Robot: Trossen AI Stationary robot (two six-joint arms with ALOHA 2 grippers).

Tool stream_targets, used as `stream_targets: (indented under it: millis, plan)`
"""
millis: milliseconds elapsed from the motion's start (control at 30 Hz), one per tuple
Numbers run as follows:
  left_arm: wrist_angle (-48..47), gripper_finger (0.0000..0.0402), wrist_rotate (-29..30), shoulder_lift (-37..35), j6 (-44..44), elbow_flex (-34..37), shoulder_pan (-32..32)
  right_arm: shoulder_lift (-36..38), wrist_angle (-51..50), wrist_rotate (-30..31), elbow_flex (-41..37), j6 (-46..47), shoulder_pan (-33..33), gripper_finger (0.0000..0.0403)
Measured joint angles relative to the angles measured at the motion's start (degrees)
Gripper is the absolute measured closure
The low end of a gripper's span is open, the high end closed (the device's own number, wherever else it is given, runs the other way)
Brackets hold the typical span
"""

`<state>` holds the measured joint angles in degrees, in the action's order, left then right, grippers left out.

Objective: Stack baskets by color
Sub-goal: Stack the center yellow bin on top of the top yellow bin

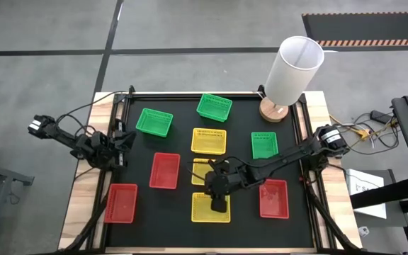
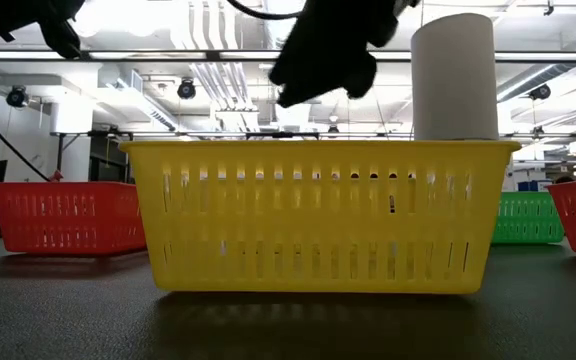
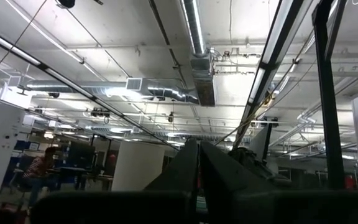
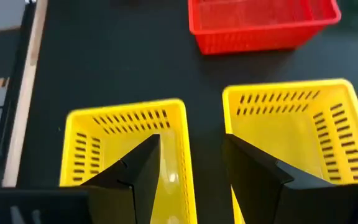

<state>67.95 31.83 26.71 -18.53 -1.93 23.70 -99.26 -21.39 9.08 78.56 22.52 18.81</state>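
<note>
Three yellow baskets stand in a row down the mat's middle: far (image 1: 209, 140), middle (image 1: 201, 172) and near (image 1: 211, 207). My right gripper (image 1: 219, 201) hangs open above the near one, clear of its rim in the low view (image 2: 323, 55). In the right wrist view (image 4: 191, 165) one finger stands over the near yellow basket (image 4: 126, 140) and the other beside the middle one (image 4: 297, 124). Green baskets (image 1: 154, 122), (image 1: 214, 107), (image 1: 264, 145) and red baskets (image 1: 164, 171), (image 1: 120, 202), (image 1: 273, 198) rest flat, each apart. My left gripper (image 1: 122, 142) waits shut at the left edge, pointing up.
A tall white cylinder (image 1: 294, 69) on a wooden base stands at the far right corner. The black mat (image 1: 183, 234) has bare strips between the baskets. Wooden table edges (image 1: 83, 205) frame the mat on both sides.
</note>
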Motion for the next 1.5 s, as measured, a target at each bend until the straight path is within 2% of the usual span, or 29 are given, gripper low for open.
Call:
stream_targets:
  millis: [233, 300, 633, 1000, 1167, 1367, 1500]
  plan:
    - [0.1, 0.0402, 0.0, -0.3, 0.1, 0.0, 0.0, -0.6, -0.4, 1.3, 0.0, 1.7, -0.5, 0.0234]
    - [0.1, 0.0402, 0.0, -0.2, 0.1, 0.0, 0.0, -1.6, -0.6, 2.9, 0.0, 1.4, -0.4, 0.0234]
    - [0.1, 0.0402, 0.0, -0.6, -0.1, 0.0, 0.0, -8.6, -1.0, 2.9, -0.1, 0.9, -1.5, 0.0234]
    - [0.2, 0.0402, 0.0, -1.0, -0.1, 0.0, 0.0, -8.5, -0.6, 3.0, 0.0, 0.1, -3.2, 0.0238]
    - [0.1, 0.0402, 0.0, -1.0, -0.2, 0.0, 0.0, -9.3, -0.8, 2.9, -0.1, -2.9, -3.6, 0.0278]
    - [0.6, 0.0402, 0.0, -1.0, -0.2, 0.0, 0.0, -9.3, -1.2, 2.4, -0.1, -4.3, -3.7, 0.0380]
    - [0.6, 0.0402, 0.0, -0.9, -0.2, 0.0, 0.0, -8.5, -1.7, 1.6, 0.0, -4.5, -3.7, 0.0389]
